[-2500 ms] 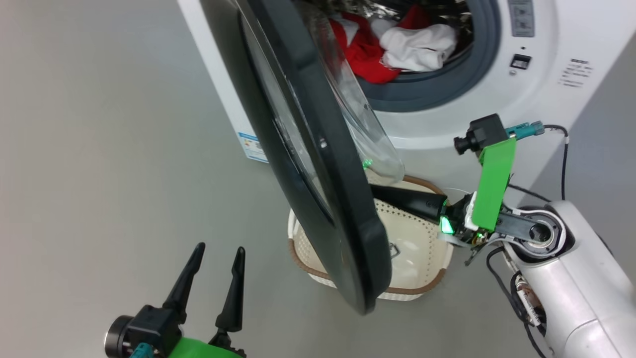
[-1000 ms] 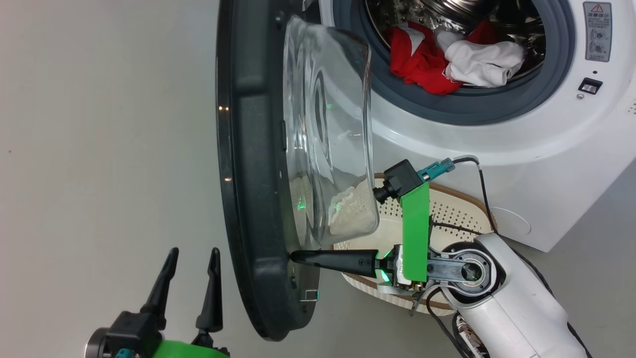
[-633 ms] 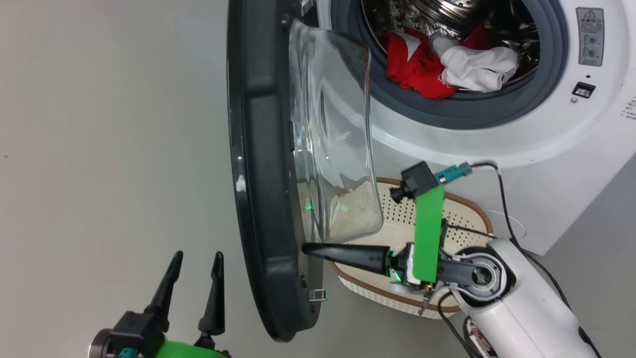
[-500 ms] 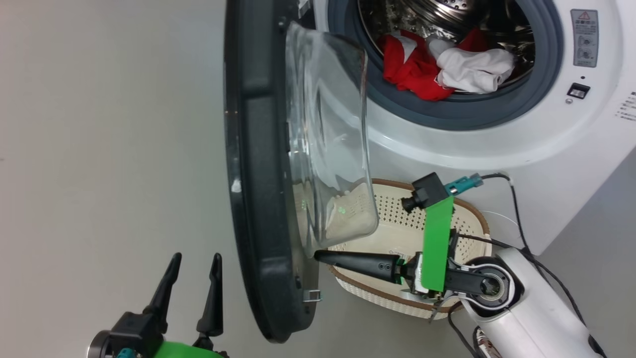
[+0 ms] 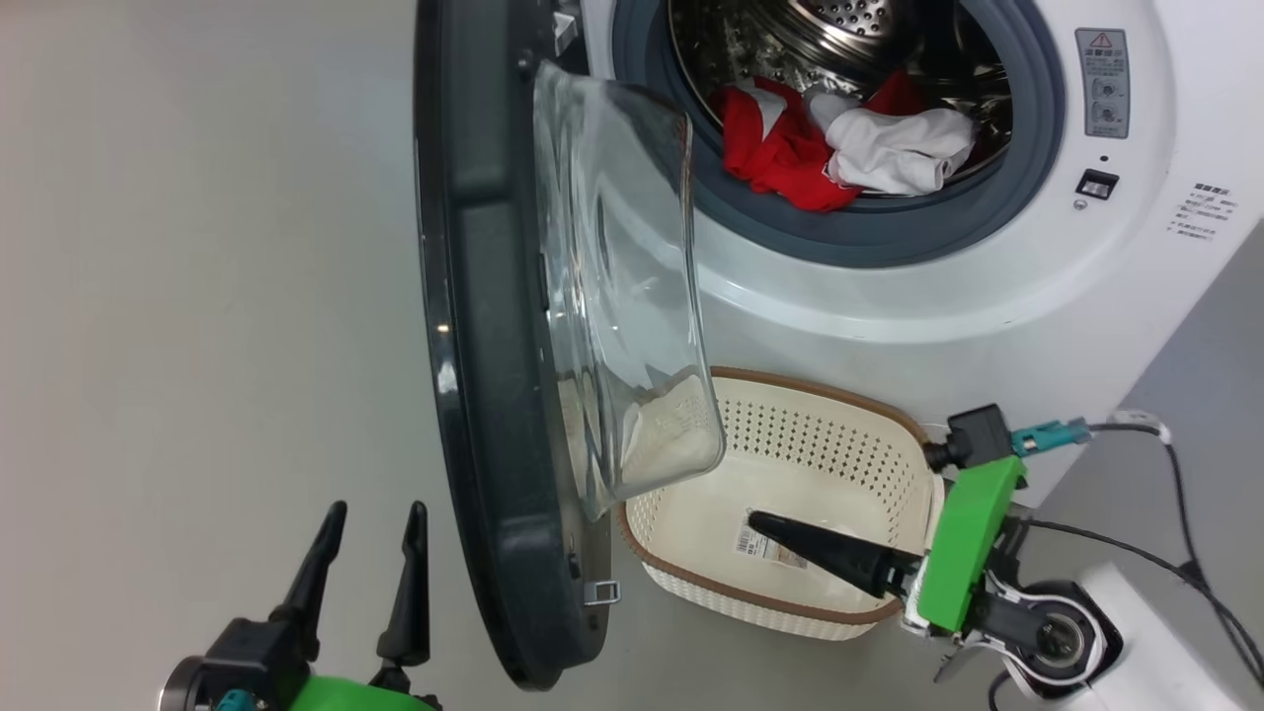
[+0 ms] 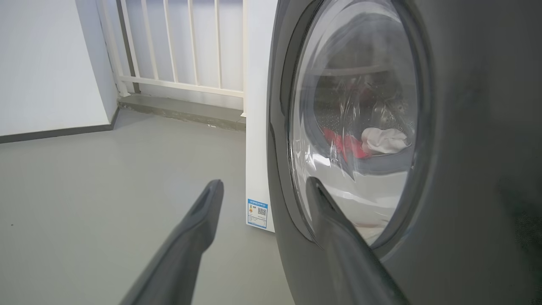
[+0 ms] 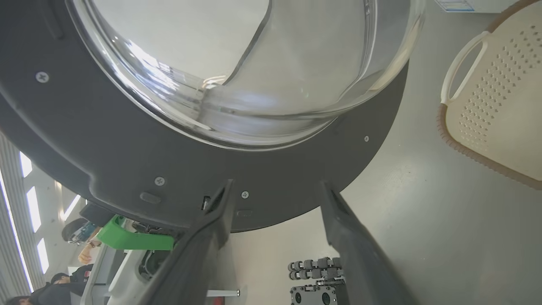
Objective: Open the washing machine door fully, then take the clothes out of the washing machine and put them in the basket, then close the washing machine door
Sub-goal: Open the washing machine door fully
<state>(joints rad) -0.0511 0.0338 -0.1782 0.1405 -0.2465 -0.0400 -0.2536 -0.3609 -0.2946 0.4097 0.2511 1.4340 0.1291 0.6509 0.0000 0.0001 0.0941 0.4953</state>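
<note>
Backed off from the inner edge of the door (image 5: 474, 395), where they were pressed together a second ago, the right jaws now hang spread and empty over the basket (image 5: 790, 604), well apart from the door. Left jaws, low beside the door's glossy outer face, stand spread too, holding nothing. Seen nearly edge-on, the door stands about square to the washer (image 5: 889, 296), its glass bowl (image 5: 612, 296) overhanging the basket's near end. The basket sits on the floor (image 5: 197, 296) just below the opening. Clothes (image 5: 839, 148) lie heaped at the front lip of the drum (image 5: 790, 39), red ones beside and under a white one. They look soft, light and limp, probably tangled, so one pull may drag a second piece along; a pinch on a raised fold atop the heap seems best. By contrast the door is stiff and hinged, its black rim likely slick: push on the matt inner frame, not the glass.
</note>
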